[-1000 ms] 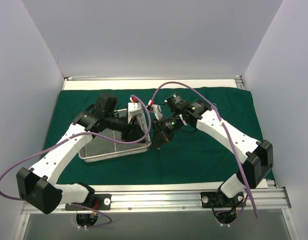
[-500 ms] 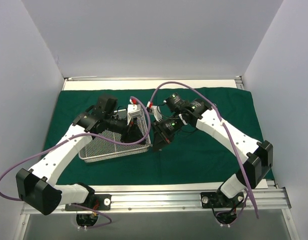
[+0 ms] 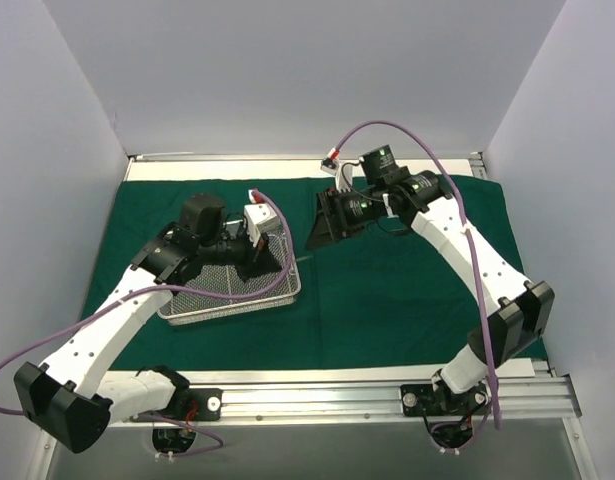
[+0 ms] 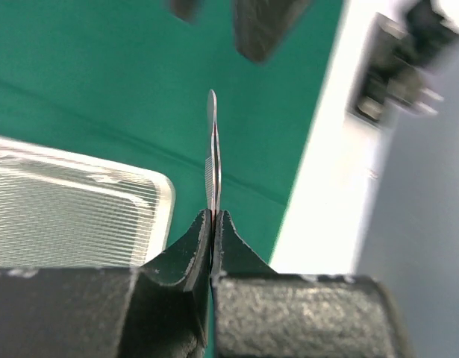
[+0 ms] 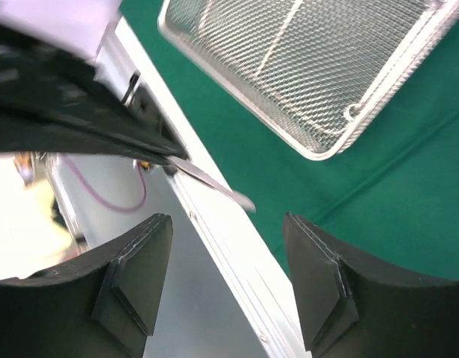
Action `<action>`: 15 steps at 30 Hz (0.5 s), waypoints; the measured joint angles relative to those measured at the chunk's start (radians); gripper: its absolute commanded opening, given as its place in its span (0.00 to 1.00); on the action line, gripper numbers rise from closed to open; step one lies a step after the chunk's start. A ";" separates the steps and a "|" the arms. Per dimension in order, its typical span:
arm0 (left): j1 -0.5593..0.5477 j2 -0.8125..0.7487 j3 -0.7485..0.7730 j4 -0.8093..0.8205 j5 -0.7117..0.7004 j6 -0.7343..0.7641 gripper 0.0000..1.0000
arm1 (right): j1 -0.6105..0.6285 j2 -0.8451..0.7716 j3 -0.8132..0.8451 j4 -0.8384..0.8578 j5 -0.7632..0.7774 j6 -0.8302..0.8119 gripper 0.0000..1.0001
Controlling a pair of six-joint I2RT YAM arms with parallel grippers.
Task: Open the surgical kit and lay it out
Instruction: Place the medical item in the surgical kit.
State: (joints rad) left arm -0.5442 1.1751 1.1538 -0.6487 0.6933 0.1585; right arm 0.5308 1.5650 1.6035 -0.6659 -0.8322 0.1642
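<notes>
The surgical kit's dark green cloth (image 3: 407, 290) lies spread flat over the table. Its silver wire-mesh tray (image 3: 212, 300) stands on the left half and also shows in the right wrist view (image 5: 304, 67). My left gripper (image 4: 213, 216) is shut on a thin flat metal instrument (image 4: 212, 149), held edge-on above the cloth beside the tray's corner (image 4: 158, 194). In the top view the left gripper (image 3: 275, 260) sits at the tray's right end. My right gripper (image 3: 319, 230) hangs open above the cloth, apart from the instrument (image 5: 214, 179), with nothing between its fingers (image 5: 139, 268).
An aluminium rail (image 3: 317, 395) runs along the table's near edge, with both arm bases bolted to it. A white strip (image 3: 237, 168) borders the cloth at the back. Grey walls close in on the left, right and back. Purple cables loop over both arms.
My right gripper opened, let go of the instrument and drew up and back to the right. My left gripper shut on the instrument and shifted slightly left.
</notes>
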 measured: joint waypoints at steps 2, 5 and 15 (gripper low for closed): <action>0.000 -0.025 0.000 0.047 -0.099 -0.017 0.02 | -0.001 0.030 0.037 -0.008 0.053 0.053 0.61; -0.003 -0.050 0.000 0.113 -0.257 -0.025 0.02 | -0.006 0.117 0.124 -0.061 0.167 0.159 0.59; -0.043 -0.003 -0.003 0.294 -0.755 0.092 0.02 | -0.027 0.393 0.467 -0.103 0.346 0.737 0.57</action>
State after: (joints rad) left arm -0.5877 1.1725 1.1507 -0.3542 -0.0612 0.2504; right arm 0.5034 1.9575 2.0708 -0.7685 -0.4858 0.9016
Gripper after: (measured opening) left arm 0.046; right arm 0.577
